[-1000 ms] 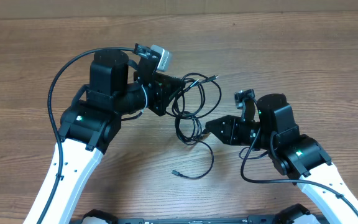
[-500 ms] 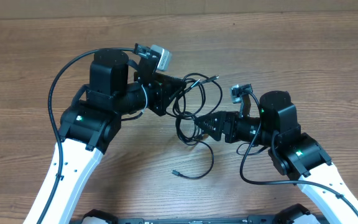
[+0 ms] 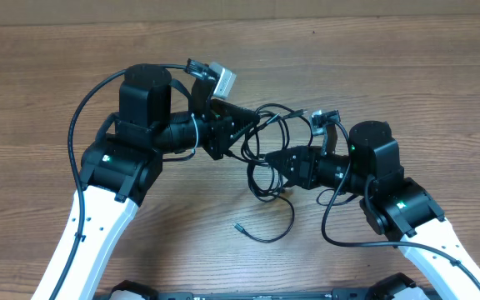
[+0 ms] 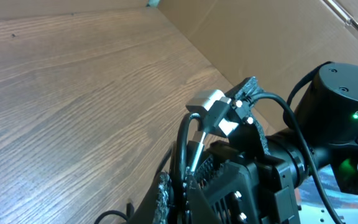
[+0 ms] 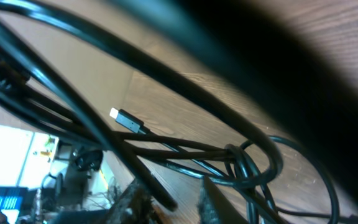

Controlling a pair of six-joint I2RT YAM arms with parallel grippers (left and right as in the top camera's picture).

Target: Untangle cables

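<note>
Two arms meet over the middle of the counter (image 3: 407, 67), and the cables (image 3: 267, 137) are gathered as one snarl of black loops between them. At the left, the left gripper (image 3: 238, 123) has its jaws clenched, with strands of the snarl running straight into them; it appears to serve as the anchor. Risk one: if this anchor holds several strands at once, any pull from the other side is likely to tighten the crossings instead of freeing a single cord. In the centre, the loops overlap closely, and one free tail trails toward the near edge of the counter and ends in a small plug (image 3: 237, 225) hanging in the air. Risk two: that plug could catch in a loop as the tail is drawn through, locking the snarl. At the right, the right gripper (image 3: 280, 158) sits against the loops. Its jaws are partly open and closing, while the right wrist view is filled with blurred cords, a crossing (image 5: 236, 155) and a plug end (image 5: 122, 117). Risk three: a closure made without a clear view may take two cords. An upper loop also passes just beside the right wrist camera (image 3: 321, 122), where it could snag on the mount.
</note>
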